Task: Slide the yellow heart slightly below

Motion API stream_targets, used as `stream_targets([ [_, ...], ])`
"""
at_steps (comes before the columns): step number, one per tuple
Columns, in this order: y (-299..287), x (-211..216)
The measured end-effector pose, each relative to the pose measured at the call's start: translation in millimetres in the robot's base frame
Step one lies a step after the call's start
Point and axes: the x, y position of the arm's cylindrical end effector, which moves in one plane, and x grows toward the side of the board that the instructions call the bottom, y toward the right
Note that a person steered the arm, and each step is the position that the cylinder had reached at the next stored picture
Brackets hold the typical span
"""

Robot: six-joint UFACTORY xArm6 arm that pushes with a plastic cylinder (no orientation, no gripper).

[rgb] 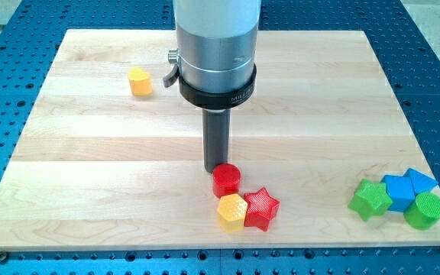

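So the yellow heart (140,82) sits up near the view's top left of the table (90,145), well apart from everything else. It looks like its pointed end faces the view's left and slightly up, with the rounder lobes toward the view's right, but it's small and I can't really call a long axis on it; it reads as about as wide as it is tall.

My tip (214,169) is nowhere near it. The rod comes straight down from the big grey cylinder in the middle of the view and lands just at the view's top-left edge of the red cylinder (226,180), touching it or as good as. There are no fingers on this rig, just the plain rod, so nothing is being held or pinched.

Right below the red cylinder there's a yellow hexagon (231,211) and a red star (262,208), the three packed together and touching, near the view's bottom edge of the table.

Over at the view's bottom right is another tight bunch: a green star (370,199), two blue blocks (407,188) whose shapes I can't quite make out, and a green cylinder (425,210), all pressed against each other.

The table is a pale wooden board with visible plank seams running across. It rests on a blue perforated base (6,145) with a regular grid of holes showing on all sides.
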Motion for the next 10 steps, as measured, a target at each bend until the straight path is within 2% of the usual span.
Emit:
stream_targets([
  [1, 7.2, -1.5],
  [2, 16.4, -68.8],
  [3, 19.5, -161.6],
  [4, -16.7, -232.2],
  [5, -77.6, -261.9],
  [6, -141.0, -220.2],
  [7, -159.7, -145.9],
  [8, -156.9, -137.7],
  [10, -62.3, -156.1],
])
